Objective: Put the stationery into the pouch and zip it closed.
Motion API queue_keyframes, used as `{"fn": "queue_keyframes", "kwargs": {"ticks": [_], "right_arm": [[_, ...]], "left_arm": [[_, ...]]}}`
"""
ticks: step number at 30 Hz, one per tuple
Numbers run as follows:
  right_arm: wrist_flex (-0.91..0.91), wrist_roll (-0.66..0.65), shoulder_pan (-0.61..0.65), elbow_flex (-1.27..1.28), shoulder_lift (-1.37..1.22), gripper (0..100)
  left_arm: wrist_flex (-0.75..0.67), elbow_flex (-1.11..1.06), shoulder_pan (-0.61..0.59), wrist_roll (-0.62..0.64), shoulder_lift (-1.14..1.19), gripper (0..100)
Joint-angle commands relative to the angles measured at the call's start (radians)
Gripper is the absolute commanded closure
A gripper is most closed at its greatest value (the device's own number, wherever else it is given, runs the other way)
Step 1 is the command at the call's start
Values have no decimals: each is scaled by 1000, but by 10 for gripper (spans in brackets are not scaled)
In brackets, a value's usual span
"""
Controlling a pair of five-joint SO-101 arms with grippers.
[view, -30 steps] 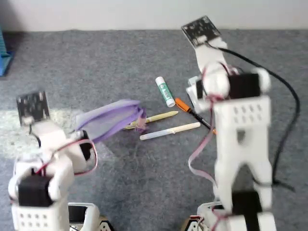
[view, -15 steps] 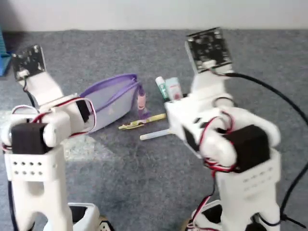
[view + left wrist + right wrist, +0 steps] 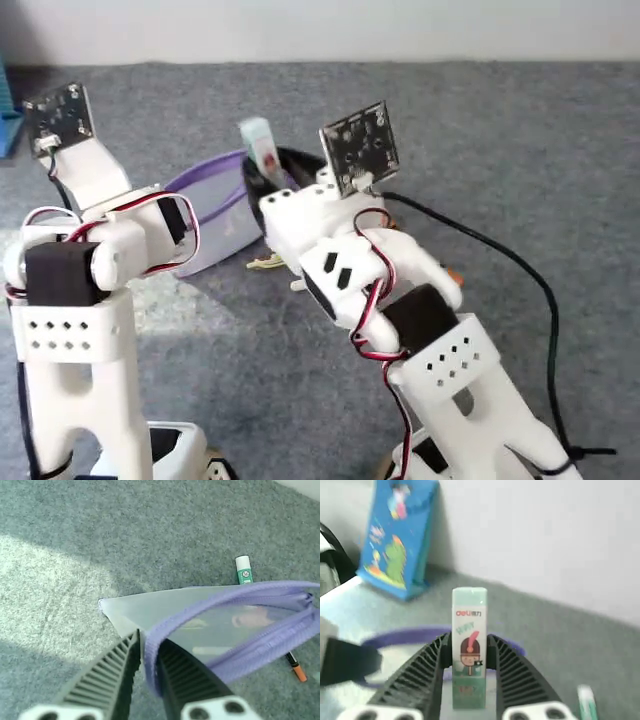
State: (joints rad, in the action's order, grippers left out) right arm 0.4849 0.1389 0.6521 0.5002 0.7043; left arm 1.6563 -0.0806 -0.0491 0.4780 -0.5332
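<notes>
Eraser (image 3: 468, 625) (pale green, upright) pinched btw right gripper (image 3: 468, 642) fingers, over open pouch (image 3: 210, 615): translucent, purple zip, rim clamped by left gripper (image 3: 148, 644). Grey carpet (image 3: 60, 525); white wall (image 3: 545, 540), blue printed box (image 3: 400, 535) against it.

The left claw (image 3: 148, 643) grips the open purple pouch (image 3: 200, 614) by its rim.

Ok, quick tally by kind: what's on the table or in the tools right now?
Pouch: 1
Eraser: 1
Glue stick: 1
Pens: 3 (orange pen, yellow pen, white pen, the last two partly hidden under an arm)
Total: 6
</notes>
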Motion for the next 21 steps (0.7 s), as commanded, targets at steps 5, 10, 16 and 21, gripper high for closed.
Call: {"fn": "queue_keyframes", "kwargs": {"ticks": [5, 10, 16, 21], "right_arm": [[-278, 6, 76, -29, -81, 991], [-302, 9, 85, -35, -176, 991], [-302, 8, 84, 11, -239, 991], [-237, 5, 81, 40, -239, 966]], "left_arm": [[18, 12, 2, 12, 35, 987], [20, 12, 6, 66, 35, 987], [20, 12, 2, 68, 35, 987], [15, 12, 2, 68, 35, 987]]}}
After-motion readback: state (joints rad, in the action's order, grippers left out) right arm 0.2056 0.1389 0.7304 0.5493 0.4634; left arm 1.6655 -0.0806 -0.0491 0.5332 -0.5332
